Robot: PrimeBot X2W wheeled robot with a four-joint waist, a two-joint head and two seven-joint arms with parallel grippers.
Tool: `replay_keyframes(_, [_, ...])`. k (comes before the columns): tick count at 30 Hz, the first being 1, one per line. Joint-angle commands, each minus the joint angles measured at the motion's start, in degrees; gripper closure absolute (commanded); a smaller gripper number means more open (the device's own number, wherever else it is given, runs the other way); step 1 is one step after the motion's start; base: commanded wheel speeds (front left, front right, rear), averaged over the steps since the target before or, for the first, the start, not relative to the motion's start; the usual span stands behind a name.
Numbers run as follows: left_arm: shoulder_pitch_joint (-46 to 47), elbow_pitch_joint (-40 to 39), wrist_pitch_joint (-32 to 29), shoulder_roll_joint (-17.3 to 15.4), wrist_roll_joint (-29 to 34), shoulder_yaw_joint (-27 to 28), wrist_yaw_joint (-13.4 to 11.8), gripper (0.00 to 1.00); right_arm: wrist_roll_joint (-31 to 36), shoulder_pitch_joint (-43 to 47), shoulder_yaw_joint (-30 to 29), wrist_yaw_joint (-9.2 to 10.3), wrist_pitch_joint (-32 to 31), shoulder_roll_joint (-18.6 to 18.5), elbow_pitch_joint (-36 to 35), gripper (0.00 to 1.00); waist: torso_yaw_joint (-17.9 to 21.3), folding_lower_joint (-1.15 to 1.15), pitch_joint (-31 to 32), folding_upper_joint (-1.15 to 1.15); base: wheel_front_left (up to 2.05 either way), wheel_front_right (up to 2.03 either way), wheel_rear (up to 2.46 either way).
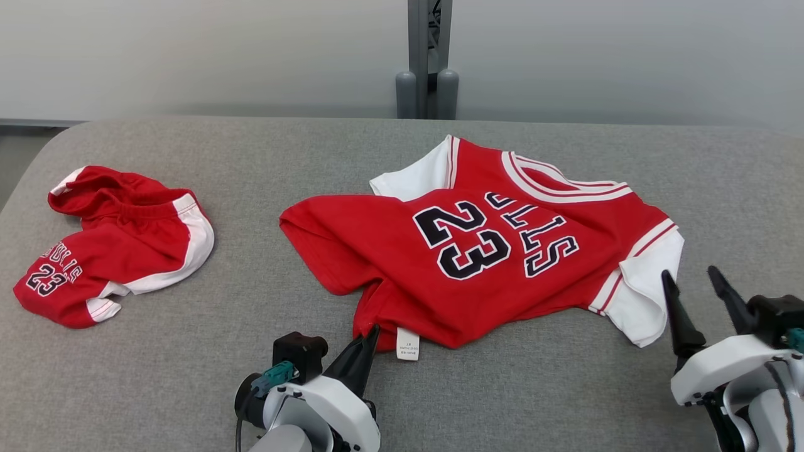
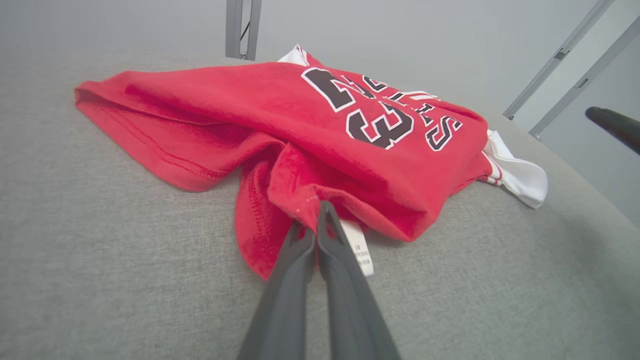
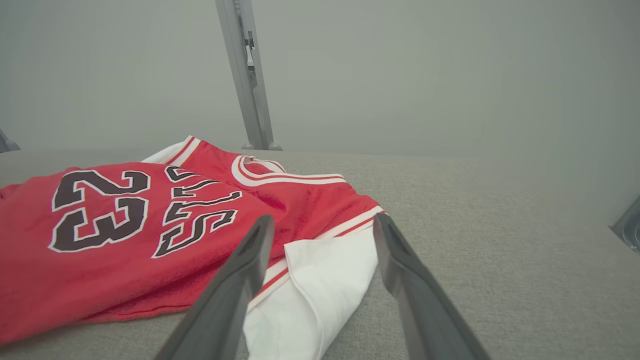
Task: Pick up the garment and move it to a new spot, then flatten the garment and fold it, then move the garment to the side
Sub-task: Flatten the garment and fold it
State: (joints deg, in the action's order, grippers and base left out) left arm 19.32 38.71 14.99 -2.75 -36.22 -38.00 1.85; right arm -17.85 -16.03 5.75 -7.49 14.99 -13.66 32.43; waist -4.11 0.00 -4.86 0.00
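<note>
Pinches the red jersey [image 1: 490, 245] at its near hem corner with the left gripper [image 1: 370, 336], fingers pressed together on a bunched fold of red cloth just beside the white label [image 1: 407, 343]. Holds the right gripper [image 1: 689, 275] empty, fingers spread wide, tips just beside the white sleeve [image 1: 647, 289], apparently not touching it. Finds the jersey lying on the grey table [image 1: 188, 389], right of centre, print side up, rumpled at the hem, well apart from the red shorts [image 1: 119, 245] at the left. Reads the long axis as running across the table: hem to the left, collar and sleeves to the right, so one side edge faces the robot with a gripper at each end. Probably calls next for a short reach forward by the right gripper to take the sleeve between its fingers, then a pull apart along that axis to straighten the near edge; risks dragging the whole jersey leftward if only the left side pulls
</note>
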Motion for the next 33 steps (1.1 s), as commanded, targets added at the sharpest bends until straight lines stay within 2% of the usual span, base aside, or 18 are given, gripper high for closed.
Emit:
replay_keyframes(1, [1.02, -0.11, 0.27, -0.27, 0.50, 0.06, 0.20, 1.00, 0.91, -1.48, 1.29, -0.02, 0.28, -0.64, 1.51, 0.00, -0.45, 0.00, -0.64, 0.00, 0.00, 0.00, 0.00])
replay_keyframes(8, [2.26, -0.22, 0.27, -0.26, 0.23, -0.87, 0.13, 1.00, 3.30, -7.14, 7.12, -0.02, 0.00, -1.81, 10.41, 0.00, -2.06, 0.00, -2.74, 0.00, 0.00, 0.00, 0.00])
replay_keyframes(17, [3.49, -0.40, 0.27, -0.25, -0.49, -2.00, -0.24, 1.00, 2.65, -13.04, 9.52, -0.01, 0.21, -2.20, 19.71, 0.00, -3.53, 0.00, -4.68, 0.00, 0.00, 0.00, 0.00])
replay_keyframes(29, [4.38, -1.03, 0.27, -0.25, -1.53, -2.98, -0.64, 1.00, 0.71, -16.48, 11.58, -0.02, 0.29, -3.22, 23.85, 0.00, -4.27, 0.00, -6.25, 0.00, 0.00, 0.00, 0.00])
replay_keyframes(30, [4.48, -0.99, 0.27, -0.25, -1.46, -2.98, -0.68, 1.00, 0.52, -16.67, 11.70, -0.02, 0.29, -3.24, 24.15, 0.06, -4.28, 0.00, -6.39, 0.00, 0.00, 0.00, 0.00])
replay_keyframes(32, [4.71, -0.89, 0.27, -0.26, -1.36, -2.99, -0.74, 1.00, 0.12, -16.75, 12.00, -0.02, 0.29, -3.31, 24.87, 0.56, -4.32, 0.00, -6.66, 0.00, 0.00, 0.00, 0.00])
replay_keyframes(33, [4.83, -0.89, 0.27, -0.26, -1.34, -3.00, -0.76, 1.00, -0.07, -16.91, 12.12, -0.01, 0.28, -3.33, 25.13, 0.68, -4.33, 0.00, -6.77, 0.00, 0.00, 0.00, 0.00])
